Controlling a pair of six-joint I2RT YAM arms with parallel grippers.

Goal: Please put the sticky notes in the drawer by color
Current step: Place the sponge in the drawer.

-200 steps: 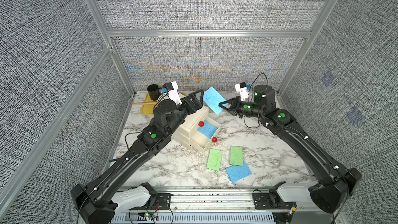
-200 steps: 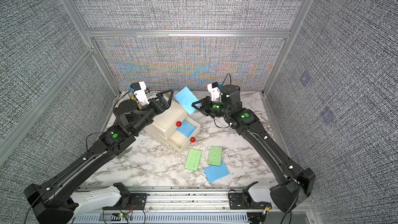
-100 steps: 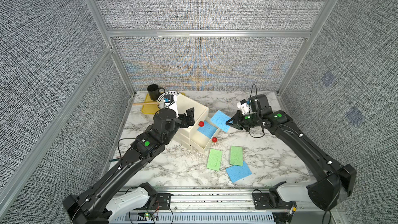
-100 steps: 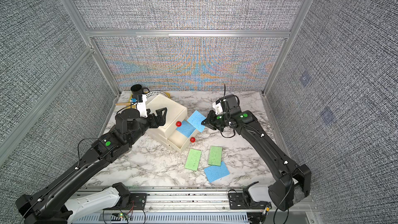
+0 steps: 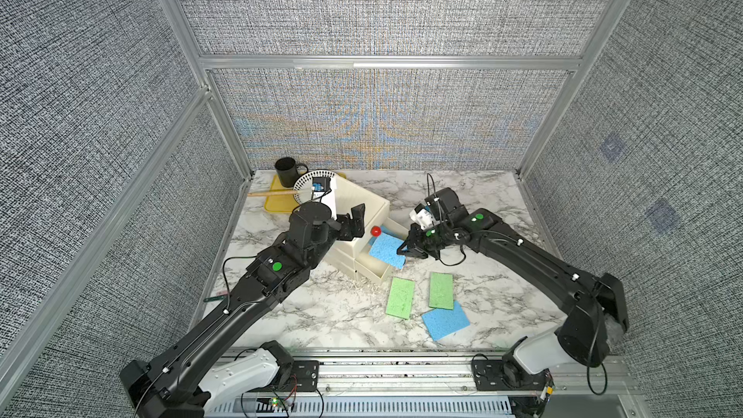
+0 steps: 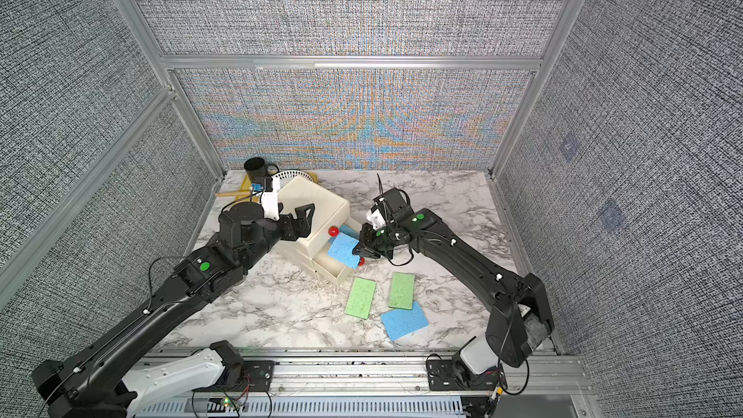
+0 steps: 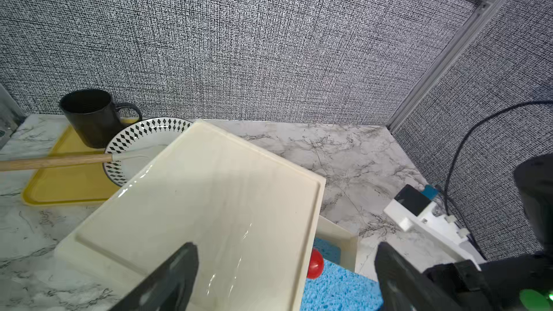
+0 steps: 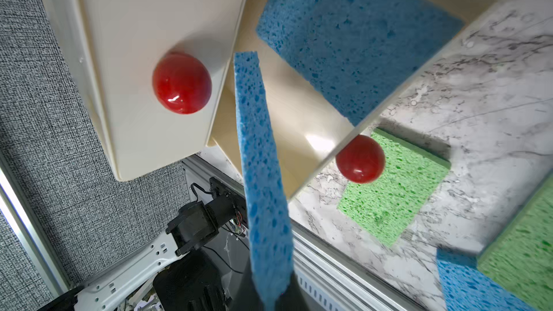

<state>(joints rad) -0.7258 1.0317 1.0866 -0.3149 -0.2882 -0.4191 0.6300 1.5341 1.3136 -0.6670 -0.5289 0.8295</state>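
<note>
The cream-white drawer [image 5: 362, 203] [image 6: 309, 207] stands left of centre, and its drawer under the top red knob [image 8: 182, 83] is pulled out. One blue sticky note [image 8: 353, 40] lies flat inside. My right gripper [image 5: 404, 252] [image 8: 269, 297] is shut on a second blue sticky note [image 5: 386, 250] [image 6: 342, 250] [image 8: 260, 175], held over that open drawer. My left gripper [image 5: 356, 223] [image 7: 284, 279] hangs open just above the cabinet's top front edge, holding nothing. Two green sticky notes [image 5: 400, 298] [image 5: 441, 290] and one blue sticky note [image 5: 445, 320] lie on the marble in front.
At the back left a yellow tray [image 5: 275, 205] carries a black mug [image 5: 286, 171], a patterned plate [image 7: 140, 133] and a wooden-handled spatula [image 7: 54, 161]. Grey walls enclose three sides. A metal rail [image 5: 402, 371] runs along the front edge.
My right arm has come down with the blue note, from higher up to just over the open drawer. My left arm has lowered toward the cabinet top.
</note>
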